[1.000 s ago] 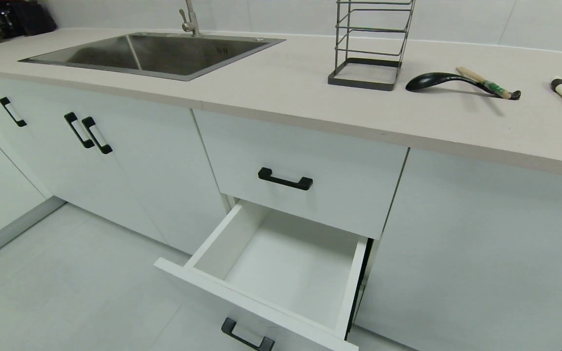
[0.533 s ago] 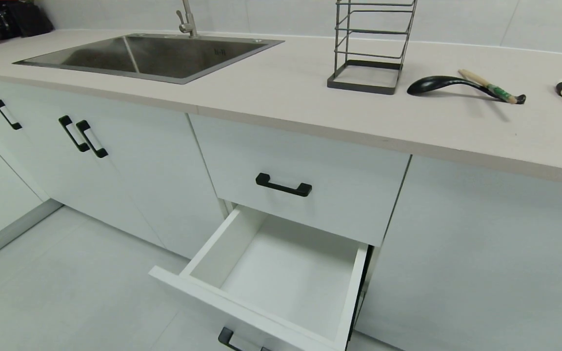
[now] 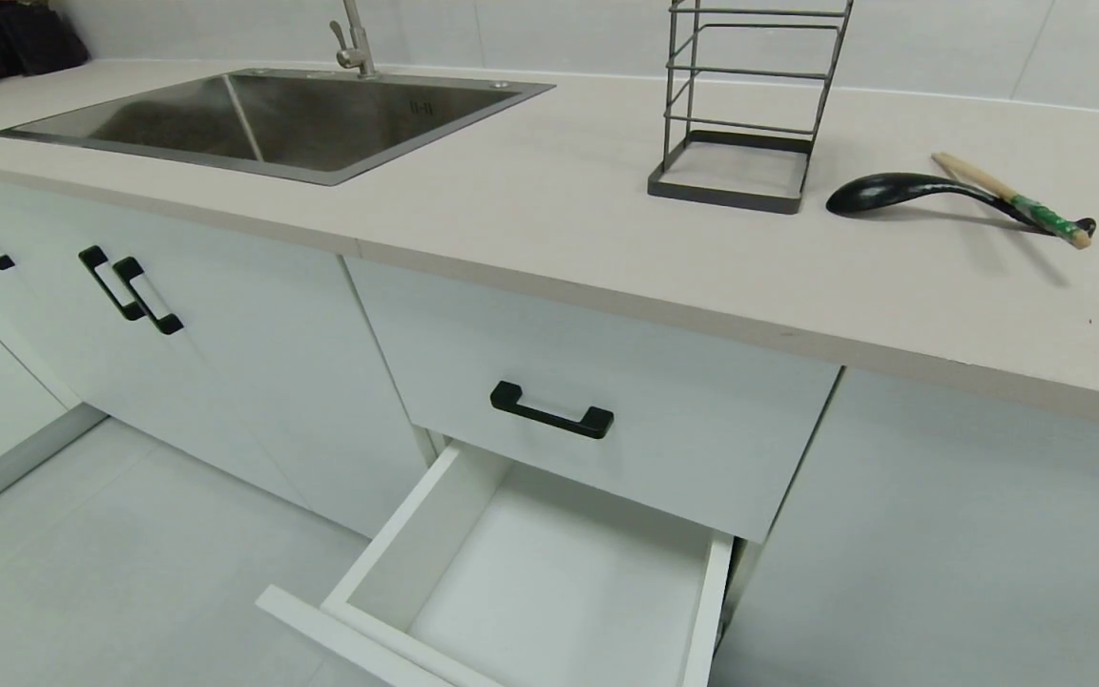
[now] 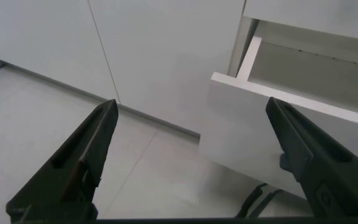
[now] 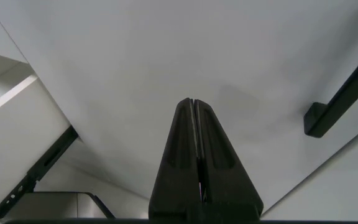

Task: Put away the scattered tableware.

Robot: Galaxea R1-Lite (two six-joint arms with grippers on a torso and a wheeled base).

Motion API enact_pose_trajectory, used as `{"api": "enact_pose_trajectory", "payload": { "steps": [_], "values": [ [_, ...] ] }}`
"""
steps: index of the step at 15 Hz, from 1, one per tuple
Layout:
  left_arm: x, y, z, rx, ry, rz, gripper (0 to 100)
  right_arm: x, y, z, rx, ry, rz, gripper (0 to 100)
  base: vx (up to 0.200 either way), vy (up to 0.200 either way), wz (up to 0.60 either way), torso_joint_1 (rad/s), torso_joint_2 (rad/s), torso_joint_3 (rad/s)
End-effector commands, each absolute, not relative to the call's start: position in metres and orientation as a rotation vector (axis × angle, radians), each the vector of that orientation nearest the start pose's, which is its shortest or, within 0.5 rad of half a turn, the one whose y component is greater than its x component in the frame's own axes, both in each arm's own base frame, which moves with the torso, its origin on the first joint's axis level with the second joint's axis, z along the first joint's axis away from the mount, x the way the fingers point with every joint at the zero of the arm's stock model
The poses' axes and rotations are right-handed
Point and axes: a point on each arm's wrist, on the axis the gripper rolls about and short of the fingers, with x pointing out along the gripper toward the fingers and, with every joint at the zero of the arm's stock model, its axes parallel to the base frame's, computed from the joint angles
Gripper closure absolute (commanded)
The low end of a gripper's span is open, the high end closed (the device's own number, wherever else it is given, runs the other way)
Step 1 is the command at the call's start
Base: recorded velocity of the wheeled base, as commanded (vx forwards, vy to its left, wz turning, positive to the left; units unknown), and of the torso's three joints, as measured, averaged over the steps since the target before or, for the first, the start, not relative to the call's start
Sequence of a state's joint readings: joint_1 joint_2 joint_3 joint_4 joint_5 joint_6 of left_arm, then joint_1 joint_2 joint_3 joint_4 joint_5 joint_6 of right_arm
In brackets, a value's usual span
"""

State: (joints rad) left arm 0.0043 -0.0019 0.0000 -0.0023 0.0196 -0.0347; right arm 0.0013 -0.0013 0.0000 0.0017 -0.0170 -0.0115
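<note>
Left gripper (image 4: pixel 197 162): spread wide, holding nothing, well above floor, facing front of pulled-out drawer (image 3: pixel 406 563). On bench (image 3: pixel 530 219), from left: sink (image 3: pixel 349 119), wire rack (image 3: pixel 726 197), black ladle (image 3: pixel 879 191) just beside rack, bowl toward it. Wooden-handled utensil (image 3: pixel 1003 196) with green band across ladle's handle end, touching. Right gripper (image 5: pixel 194 118): pinched closed on nothing, close to white cabinet front, black handle (image 5: pixel 344 94) near.

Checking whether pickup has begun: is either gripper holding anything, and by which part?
Nothing is held: the left gripper is open and empty, the right gripper shut on nothing. The ladle lies on the counter.
</note>
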Motion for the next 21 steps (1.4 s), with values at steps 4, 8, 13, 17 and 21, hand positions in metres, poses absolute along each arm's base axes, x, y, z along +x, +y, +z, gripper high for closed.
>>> {"api": "enact_pose_trajectory", "payload": {
  "steps": [4,8,13,17,21],
  "values": [
    [-0.0228,0.0003,0.0758,-0.035,-0.004,0.024,0,-0.0228,-0.0004,0.0753,-0.014,0.002,-0.015,100,0.0,0.0,0.0,0.0,0.0,0.0],
    [-0.0228,0.0003,0.0758,-0.035,-0.004,0.026,0,-0.0228,-0.0003,0.0753,-0.017,0.002,-0.012,100,0.0,0.0,0.0,0.187,-0.09,-0.065],
    [-0.0228,0.0003,0.0758,-0.035,-0.004,0.024,0,-0.0228,-0.0003,0.0753,-0.02,0.002,-0.012,100,0.0,0.0,0.0,0.222,-0.49,-0.194],
    [-0.0228,0.0003,0.0758,-0.035,-0.004,0.026,0,-0.0228,-0.0004,0.0753,-0.02,0.002,-0.014,100,0.0,0.0,0.0,0.228,-0.51,-0.21],
    [-0.0228,0.0003,0.0758,-0.035,-0.004,0.024,0,-0.0228,-0.0004,0.0753,-0.017,0.002,-0.014,100,0.0,0.0,0.0,0.143,-0.48,-0.216]
  ]
}}
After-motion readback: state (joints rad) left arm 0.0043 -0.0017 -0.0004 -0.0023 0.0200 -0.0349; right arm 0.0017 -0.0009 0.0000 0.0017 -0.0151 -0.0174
